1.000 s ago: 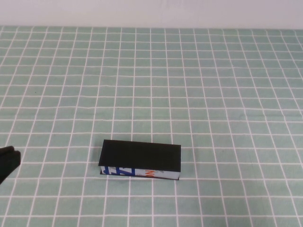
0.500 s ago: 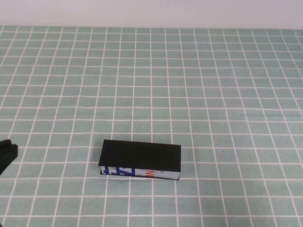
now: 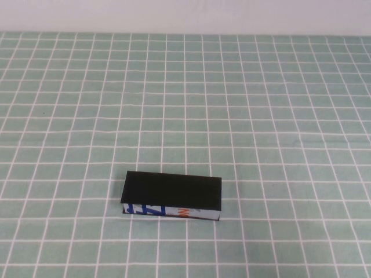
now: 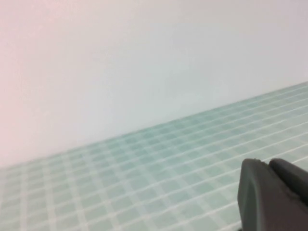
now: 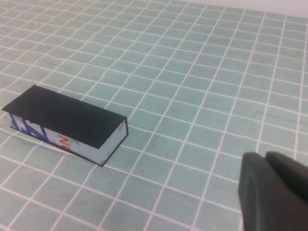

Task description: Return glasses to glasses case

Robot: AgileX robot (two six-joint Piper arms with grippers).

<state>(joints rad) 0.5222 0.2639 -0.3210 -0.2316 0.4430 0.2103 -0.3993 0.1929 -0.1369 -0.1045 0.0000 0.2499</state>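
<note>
Gone from beside the glasses case (image 3: 171, 197), the left end effector (image 4: 275, 195), shut and empty, is leaving; right end effector (image 5: 274, 192) is waiting shut, empty; keep clear.

Only change: left gripper (image 4: 272, 192) has left the high view. A sec ago its dark tip poked in at the left edge, level w/ the glasses case; half a sec ago just a smaller bit showed, further toward the edge; now none of it is there, and checked cloth shows in its place at that edge. It turns up only in the left wrist view, low in the corner, above the tabletop, w/ the pale wall behind. Its jaws are together, with nothing between them.
</note>
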